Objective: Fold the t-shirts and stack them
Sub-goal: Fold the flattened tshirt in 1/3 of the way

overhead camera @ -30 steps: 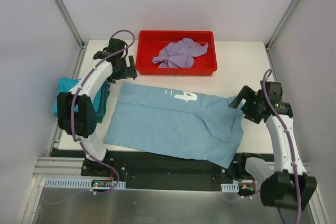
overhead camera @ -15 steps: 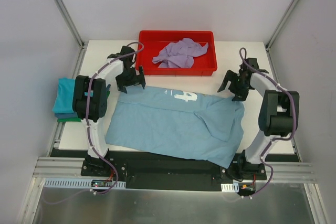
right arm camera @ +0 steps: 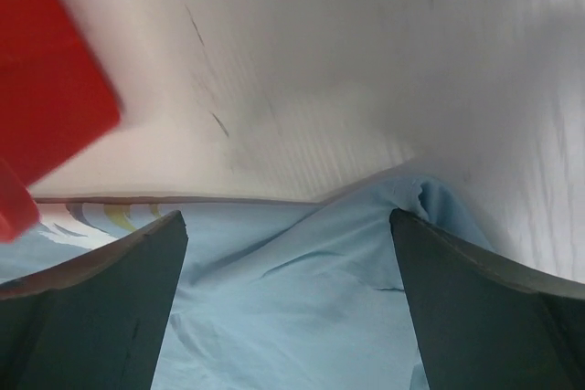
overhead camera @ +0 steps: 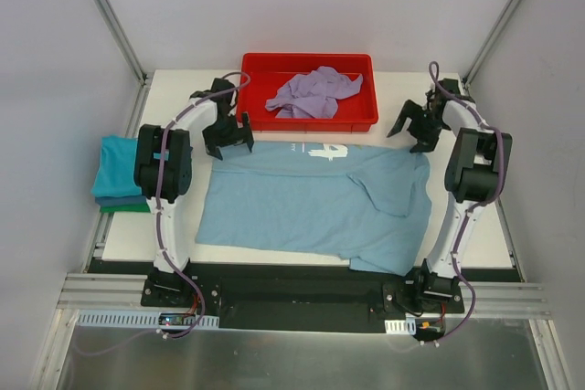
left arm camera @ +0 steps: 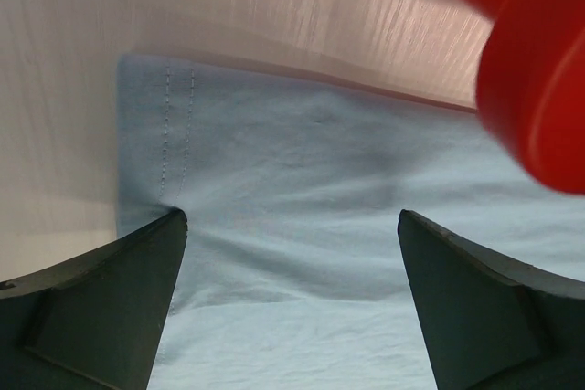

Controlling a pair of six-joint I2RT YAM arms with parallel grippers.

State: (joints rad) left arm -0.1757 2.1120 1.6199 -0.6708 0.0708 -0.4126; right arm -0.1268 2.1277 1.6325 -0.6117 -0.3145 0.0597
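A light blue t-shirt (overhead camera: 302,203) with white lettering lies spread across the table, its right side folded over. My left gripper (overhead camera: 233,139) is open at the shirt's far left corner; in the left wrist view (left arm camera: 292,216) the hemmed corner of the shirt (left arm camera: 302,189) lies between the fingers. My right gripper (overhead camera: 413,134) is open at the far right corner; in the right wrist view (right arm camera: 288,221) the bunched cloth (right arm camera: 302,299) lies between the fingers. A lavender t-shirt (overhead camera: 313,93) lies crumpled in the red tray (overhead camera: 256,121). Folded teal and dark green shirts (overhead camera: 116,180) are stacked at the left edge.
The red tray stands at the back centre, just beyond both grippers; its corner shows in the left wrist view (left arm camera: 530,70) and the right wrist view (right arm camera: 46,98). White walls and metal frame posts enclose the table.
Both arms came down, the right one also moving forward, to the shirt's far corners. The light blue shirt has shifted toward the tray and lies straighter along its far edge.
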